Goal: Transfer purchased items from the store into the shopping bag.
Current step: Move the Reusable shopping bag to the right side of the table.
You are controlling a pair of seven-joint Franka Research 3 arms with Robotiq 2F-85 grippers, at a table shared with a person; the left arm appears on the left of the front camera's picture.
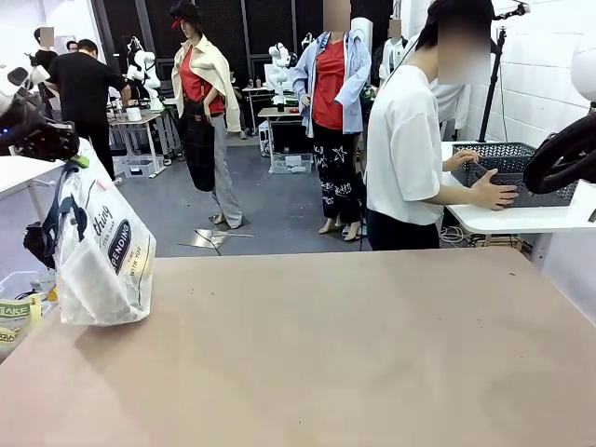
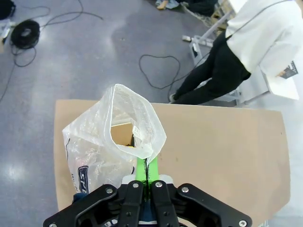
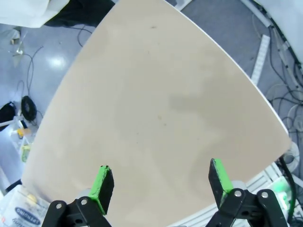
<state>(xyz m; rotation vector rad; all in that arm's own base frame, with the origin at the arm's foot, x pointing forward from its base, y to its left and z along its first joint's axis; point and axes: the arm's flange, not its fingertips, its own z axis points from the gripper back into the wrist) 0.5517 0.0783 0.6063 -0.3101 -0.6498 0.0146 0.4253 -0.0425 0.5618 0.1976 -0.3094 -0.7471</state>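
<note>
Table (image 1: 326,354): bare tan top; grey floor and cables beyond.
Bag (image 1: 98,251): stands at the table's left edge, mouth open.
Left gripper (image 2: 144,170): clenched on the bag's rim.
Right gripper (image 3: 161,182): released, above the table.
Basket (image 1: 521,172): on a far table, under a person's hands (image 1: 489,191).

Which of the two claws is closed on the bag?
The left claw: its green pads pinch the shopping bag rim. The right claw stands open above the table.

brown table (image 1: 326,354), white side table (image 1: 521,220), floor cables (image 2: 158,71)
</note>
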